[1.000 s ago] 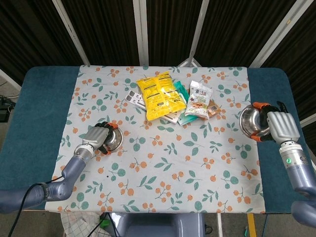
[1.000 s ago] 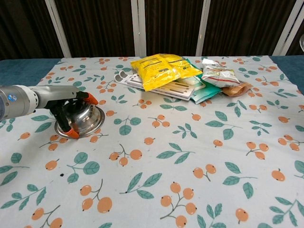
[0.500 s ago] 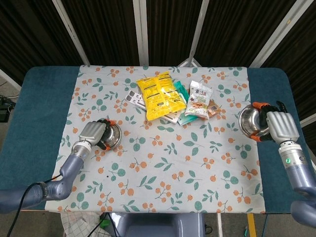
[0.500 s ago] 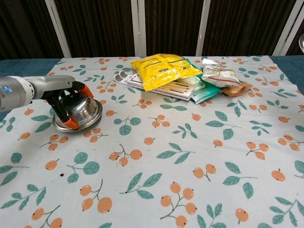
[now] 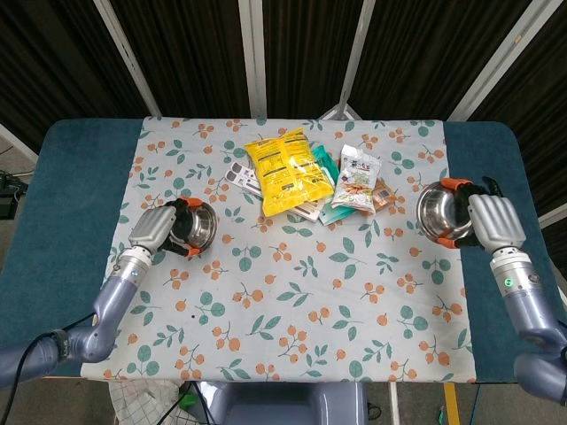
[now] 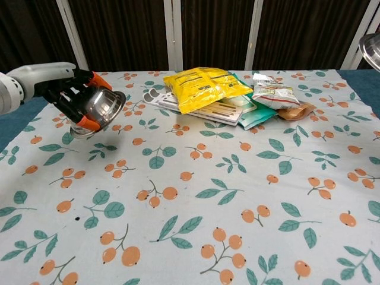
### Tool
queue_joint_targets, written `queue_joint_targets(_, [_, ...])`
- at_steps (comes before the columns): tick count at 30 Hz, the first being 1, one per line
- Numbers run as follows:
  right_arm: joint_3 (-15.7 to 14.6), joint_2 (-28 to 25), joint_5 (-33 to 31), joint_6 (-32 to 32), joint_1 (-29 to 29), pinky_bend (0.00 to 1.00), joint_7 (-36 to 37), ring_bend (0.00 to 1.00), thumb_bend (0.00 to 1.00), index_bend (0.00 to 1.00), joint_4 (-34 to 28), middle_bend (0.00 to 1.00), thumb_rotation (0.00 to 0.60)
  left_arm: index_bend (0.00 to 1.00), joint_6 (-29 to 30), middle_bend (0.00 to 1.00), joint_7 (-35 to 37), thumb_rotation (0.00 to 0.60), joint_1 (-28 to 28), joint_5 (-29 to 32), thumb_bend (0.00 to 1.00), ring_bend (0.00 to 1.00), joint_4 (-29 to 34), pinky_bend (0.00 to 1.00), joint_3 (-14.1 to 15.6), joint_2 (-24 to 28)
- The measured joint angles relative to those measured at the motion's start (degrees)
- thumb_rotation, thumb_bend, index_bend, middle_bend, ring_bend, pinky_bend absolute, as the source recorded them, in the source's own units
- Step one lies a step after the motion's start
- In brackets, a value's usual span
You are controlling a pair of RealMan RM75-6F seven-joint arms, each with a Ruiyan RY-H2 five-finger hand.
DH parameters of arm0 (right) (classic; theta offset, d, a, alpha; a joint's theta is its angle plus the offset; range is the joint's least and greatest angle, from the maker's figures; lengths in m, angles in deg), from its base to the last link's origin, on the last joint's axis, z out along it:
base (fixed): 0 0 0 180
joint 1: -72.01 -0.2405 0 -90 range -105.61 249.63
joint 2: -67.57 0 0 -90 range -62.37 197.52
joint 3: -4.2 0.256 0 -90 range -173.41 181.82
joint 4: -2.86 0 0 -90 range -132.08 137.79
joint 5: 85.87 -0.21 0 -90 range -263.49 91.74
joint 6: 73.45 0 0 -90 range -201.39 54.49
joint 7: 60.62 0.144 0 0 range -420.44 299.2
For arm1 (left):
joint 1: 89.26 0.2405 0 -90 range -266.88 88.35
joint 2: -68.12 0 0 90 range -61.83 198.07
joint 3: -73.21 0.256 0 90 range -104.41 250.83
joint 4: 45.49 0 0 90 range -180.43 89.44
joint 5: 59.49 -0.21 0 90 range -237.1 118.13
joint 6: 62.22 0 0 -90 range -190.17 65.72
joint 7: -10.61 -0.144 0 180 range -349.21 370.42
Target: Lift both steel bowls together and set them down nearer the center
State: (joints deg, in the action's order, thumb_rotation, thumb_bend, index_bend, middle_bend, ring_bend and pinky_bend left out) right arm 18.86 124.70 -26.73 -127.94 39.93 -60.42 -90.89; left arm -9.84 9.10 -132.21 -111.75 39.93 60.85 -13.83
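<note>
The left hand (image 6: 71, 98) grips one shiny round steel bowl (image 6: 100, 110), tilted, clear above the floral-clothed surface (image 6: 196, 196). The right hand (image 5: 492, 221) clasps the second steel bowl (image 5: 436, 214) by the right edge. Two bowls, both held.

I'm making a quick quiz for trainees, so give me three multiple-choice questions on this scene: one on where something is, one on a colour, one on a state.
1. Where does the pile of snack packets lie?
A. Far middle of the table
B. Near left corner
C. In a bowl

2. What colour is the large crinkly packet on top of the pile?
A. Red
B. Yellow
C. Black

3. What state is the left steel bowl in?
A. Flat on the cloth
B. Held up, tilted
C. Upside down on the packets

A: the pile sits at the floral tablecloth's far middle.
B: the yellow packet.
B: the left hand grips the left steel bowl above its shadow.
</note>
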Motion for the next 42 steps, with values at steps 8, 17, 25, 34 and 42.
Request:
queue_joint_targets(8, [3.36, 1.58, 3.01, 4.29, -1.7, 0.04, 14.64, 0.34, 0.0, 0.28, 1.41, 0.26, 0.6, 0.33, 1.13, 0.24, 27.17, 0.6, 4.31, -9.93, 0.02, 0.17, 2.1, 0.33, -4.81, 1.5])
queue_joint_targets(17, [7.1, 5.83, 7.87, 9.75, -4.09, 0.04, 37.36, 0.34, 0.0, 0.3, 4.88, 0.26, 0.6, 0.32, 10.4, 0.21, 53.46, 0.6, 6.79, -26.18, 0.03, 0.14, -4.02, 0.33, -7.82, -4.02])
queue_joint_targets(25, [9.34, 9.48, 12.04, 12.79, -6.57, 0.04, 50.76, 0.34, 0.0, 0.3, 7.69, 0.26, 0.6, 0.32, 15.15, 0.21, 55.46, 0.6, 3.76, -31.28, 0.02, 0.14, -10.41, 0.33, -7.93, -11.15])
queue_joint_targets(34, [10.17, 10.52, 17.11, 11.91, -7.45, 0.04, 60.77, 0.34, 0.0, 0.3, 6.19, 0.26, 0.6, 0.32, 20.1, 0.21, 54.09, 0.6, 1.94, -33.63, 0.02, 0.14, -15.36, 0.33, -6.64, -17.22])
queue_joint_targets(42, [8.31, 10.24, 19.93, 10.03, -7.51, 0.04, 60.78, 0.34, 0.0, 0.3, 1.83, 0.26, 0.6, 0.32, 26.26, 0.21, 52.15, 0.6, 1.06, -35.58, 0.02, 0.14, -19.96, 0.33, -6.5, -21.32])
